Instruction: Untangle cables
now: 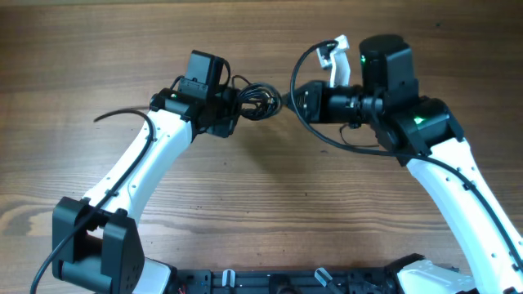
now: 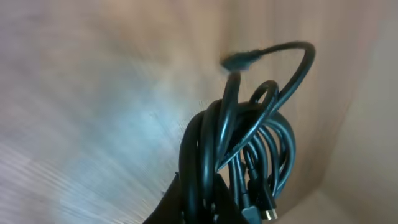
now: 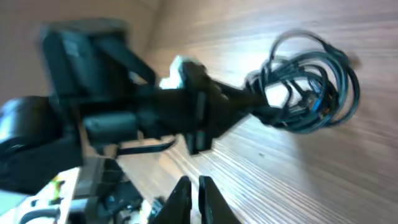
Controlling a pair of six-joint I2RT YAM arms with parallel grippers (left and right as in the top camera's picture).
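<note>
A tangled bundle of black cables [image 1: 260, 100] hangs in the air between my two arms, above the wooden table [image 1: 261, 204]. My left gripper [image 1: 239, 106] is shut on the bundle. In the left wrist view the loops [image 2: 249, 155] rise from the jaws [image 2: 211, 205], with one plug end sticking out at the top and a gold-tipped plug low down. My right gripper [image 1: 294, 98] points left at the bundle, a short gap away. In the right wrist view its fingers [image 3: 194, 186] are together and empty, with the bundle [image 3: 311, 84] ahead, held by the left gripper [image 3: 249, 102].
A black arm cable [image 1: 122, 113] arcs over the table to the left of the left arm. The right arm's own black cable [image 1: 315, 126] loops below its wrist. A white part [image 1: 335, 53] sticks up on the right wrist.
</note>
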